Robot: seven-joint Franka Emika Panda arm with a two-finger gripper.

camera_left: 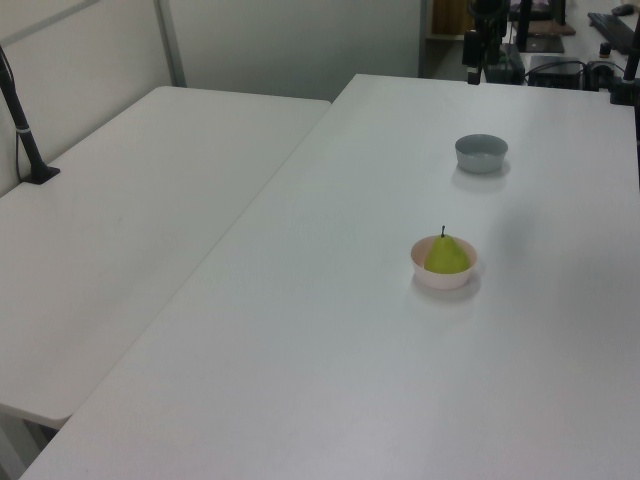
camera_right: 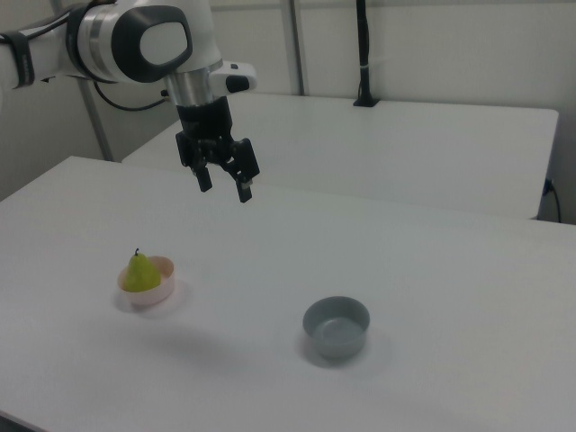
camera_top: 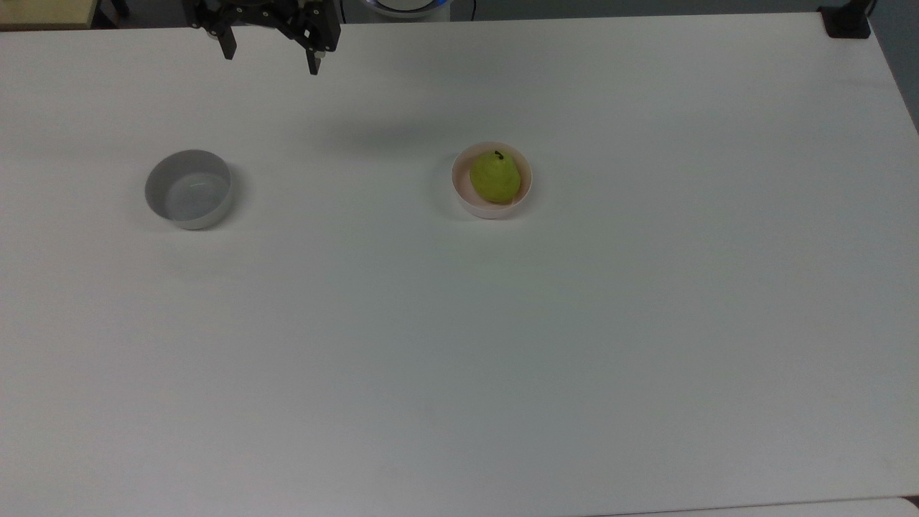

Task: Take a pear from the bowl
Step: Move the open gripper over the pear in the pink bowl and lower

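Pincer: my gripper [camera_right: 224, 185] hangs in the air above the white table [camera_top: 459, 359], fingers pointing down and spread wide apart, with nothing between them. In the top view my gripper [camera_top: 271, 59] sits at the far edge of the table, toward the top view's left.
Arm: my white arm [camera_right: 135, 40] reaches in from the right view's left.
Pear: the yellow-green pear [camera_top: 495, 177] sits inside the pale pink bowl [camera_top: 459, 188], dark stem up, its body filling most of the bowl. In the right view the pear [camera_right: 139, 273] stands upright; in the left view the pear [camera_left: 446, 255] rises above the rim.
Bowl: the pink bowl [camera_right: 163, 290] rests on the table, well apart from my gripper and below it, toward the right view's left.
Grey bowl: a grey bowl [camera_top: 188, 189] stands on the table, well apart from the pink bowl, toward the top view's left. It holds nothing.
Contact: my fingers touch neither bowl nor the pear.
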